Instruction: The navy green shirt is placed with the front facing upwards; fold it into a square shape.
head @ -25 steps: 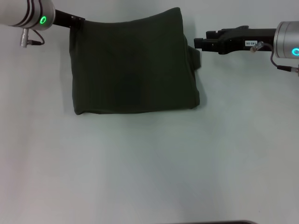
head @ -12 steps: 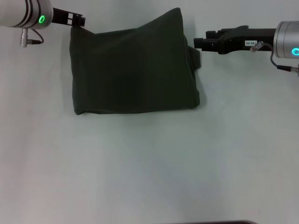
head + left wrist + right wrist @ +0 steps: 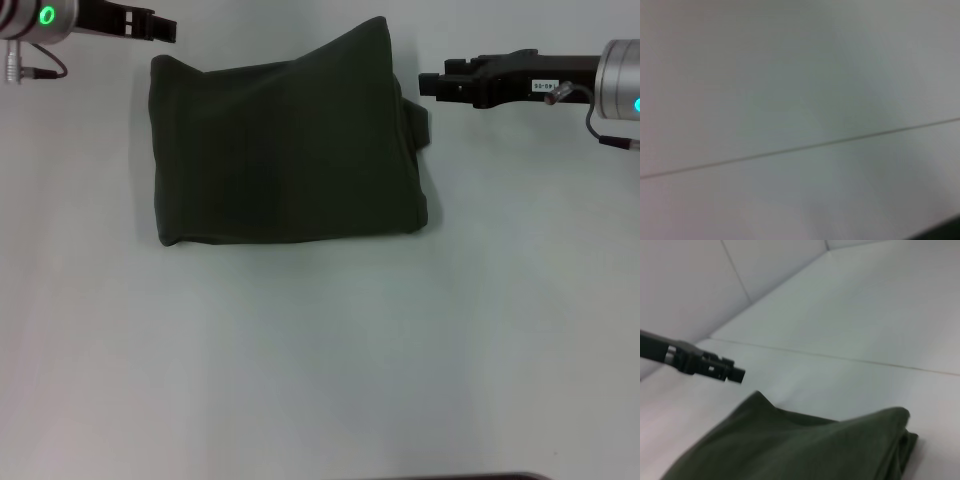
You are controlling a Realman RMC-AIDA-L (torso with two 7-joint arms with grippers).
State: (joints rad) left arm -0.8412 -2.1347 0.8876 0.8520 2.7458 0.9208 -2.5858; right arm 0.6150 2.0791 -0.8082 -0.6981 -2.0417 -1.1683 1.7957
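On the pale table point(image 3: 320, 350), toward its far side and left of centre, lies the navy green shirt point(image 3: 285, 150), folded into a roughly square, multi-layered bundle. Its plain dark side faces up; no lettering is visible. The far edge rises toward the right-hand corner, and a small fold of fabric protrudes on the right side.

Left gripper point(image 3: 165, 25): positioned just beyond the shirt's far left corner, apart from the fabric and holding nothing. Its fingers are spread apart. The left wrist view shows only the table surface and a thin seam line.

Right gripper point(image 3: 425, 85): positioned just beside the shirt's right edge, near the far corner, not gripping the fabric. Its fingers are partly open. The right wrist view shows the bundle's raised corner, with the left gripper beyond it.
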